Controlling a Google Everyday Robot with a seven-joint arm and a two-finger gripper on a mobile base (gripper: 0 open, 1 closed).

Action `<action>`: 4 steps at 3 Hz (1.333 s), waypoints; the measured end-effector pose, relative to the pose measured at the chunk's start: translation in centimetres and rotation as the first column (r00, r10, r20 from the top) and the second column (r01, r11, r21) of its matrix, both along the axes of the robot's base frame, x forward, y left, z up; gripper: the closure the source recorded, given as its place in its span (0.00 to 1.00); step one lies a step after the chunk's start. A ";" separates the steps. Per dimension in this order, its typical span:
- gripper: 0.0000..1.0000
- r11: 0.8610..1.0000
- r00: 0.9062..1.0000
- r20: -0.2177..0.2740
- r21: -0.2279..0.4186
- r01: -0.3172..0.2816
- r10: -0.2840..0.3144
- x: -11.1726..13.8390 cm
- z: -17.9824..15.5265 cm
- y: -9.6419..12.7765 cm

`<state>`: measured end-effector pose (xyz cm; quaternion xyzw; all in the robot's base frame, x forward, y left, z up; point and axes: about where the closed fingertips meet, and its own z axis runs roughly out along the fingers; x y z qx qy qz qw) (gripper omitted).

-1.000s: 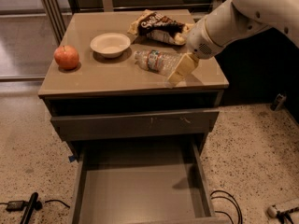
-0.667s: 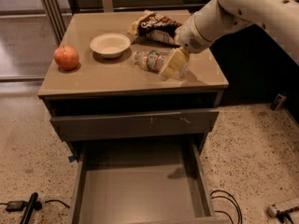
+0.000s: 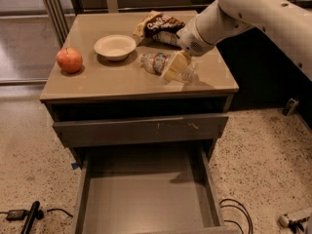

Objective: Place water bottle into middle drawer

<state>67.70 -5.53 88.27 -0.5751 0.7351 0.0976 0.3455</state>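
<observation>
The water bottle point(image 3: 153, 62) lies on its side on the cabinet top point(image 3: 97, 82), right of the bowl. It is clear and crinkled with a coloured label band. My gripper point(image 3: 174, 71) is down at the bottle's middle, open. One pale finger point(image 3: 176, 66) stands in front of the bottle and the other is hidden behind it. The bottle still rests on the top. The middle drawer point(image 3: 146, 191) is pulled out wide open below, with a flat grey bottom and nothing in it.
A white bowl point(image 3: 115, 46), a red apple point(image 3: 69, 60) and a chip bag point(image 3: 161, 24) are on the cabinet top. A shut drawer with a scratched front point(image 3: 141, 129) sits above the open one. Cables point(image 3: 234, 211) lie on the floor.
My gripper has moved left along the cabinet top, from the bottle's right end to over its middle. The bottle has not moved.
</observation>
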 end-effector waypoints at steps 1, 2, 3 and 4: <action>0.00 1.000 1.000 -0.014 0.011 -0.004 0.004 1.1 -1.4 1.2; 0.00 1.000 0.999 -0.031 0.007 0.007 -0.006 1.8 -2.9 1.5; 0.00 1.000 0.999 -0.050 -0.004 0.021 -0.021 2.2 -4.3 1.4; 0.00 0.999 0.997 -0.066 -0.013 0.035 -0.035 2.6 -5.5 1.1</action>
